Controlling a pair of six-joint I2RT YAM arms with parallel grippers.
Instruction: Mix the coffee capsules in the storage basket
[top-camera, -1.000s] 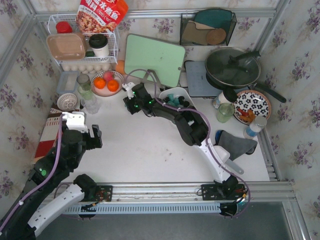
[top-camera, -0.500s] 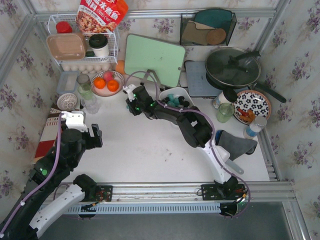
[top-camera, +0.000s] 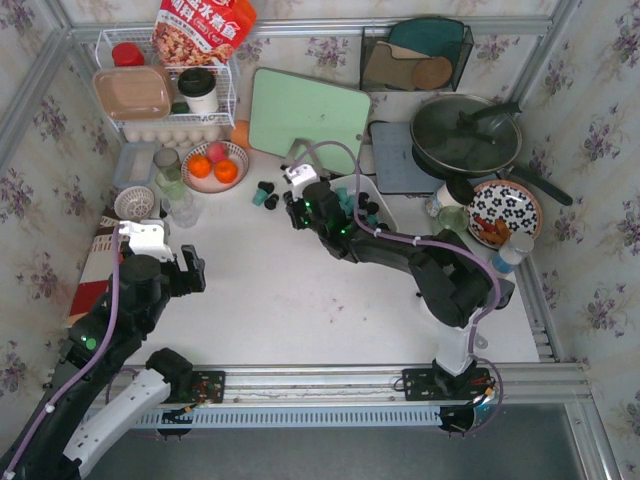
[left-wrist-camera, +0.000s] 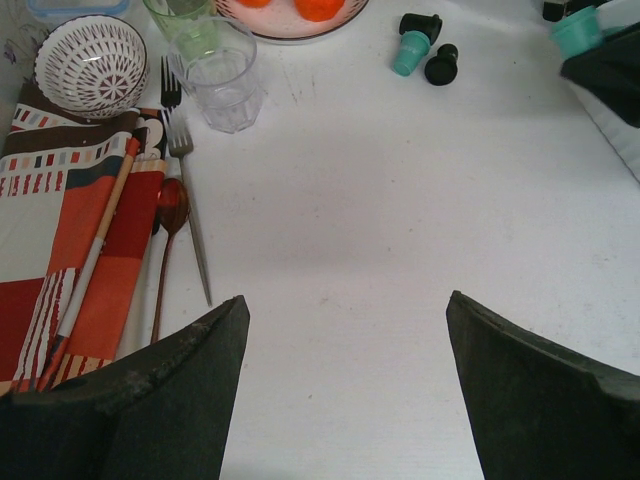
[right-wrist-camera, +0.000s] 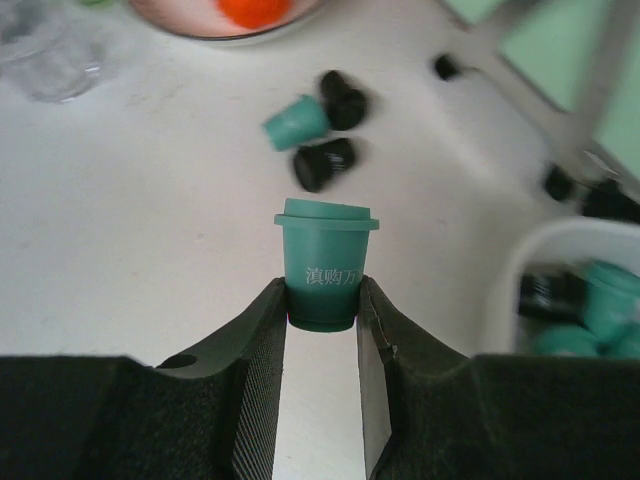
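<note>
A teal capsule (right-wrist-camera: 325, 262) stands upright, wide rim up, pinched at its narrow base between the two fingers of the right gripper (right-wrist-camera: 322, 310); pale printed characters show on its side. In the top view that gripper sits just off the left end of the storage basket (top-camera: 384, 203), a white tub on the table (left-wrist-camera: 330, 200) in front of the green cutting board (top-camera: 308, 118). More capsules (right-wrist-camera: 605, 300), teal and black, lie inside the tub; their count is too blurred to tell. Three loose capsules (right-wrist-camera: 325, 163) lie on their sides on the table beyond the held one: one teal, two black, close together and partly touching. They are between the tub and the bowl of oranges (top-camera: 214, 165). The dark things near the foot of the cutting board are the feet of its stand. The left gripper (left-wrist-camera: 345, 300) hangs well apart from all this over bare table at the near left, its fingers spread wide with nothing between them. Ahead of it on its left are a clear glass (left-wrist-camera: 222, 80), a fork (left-wrist-camera: 187, 200) and a striped cloth (left-wrist-camera: 70, 260).
</note>
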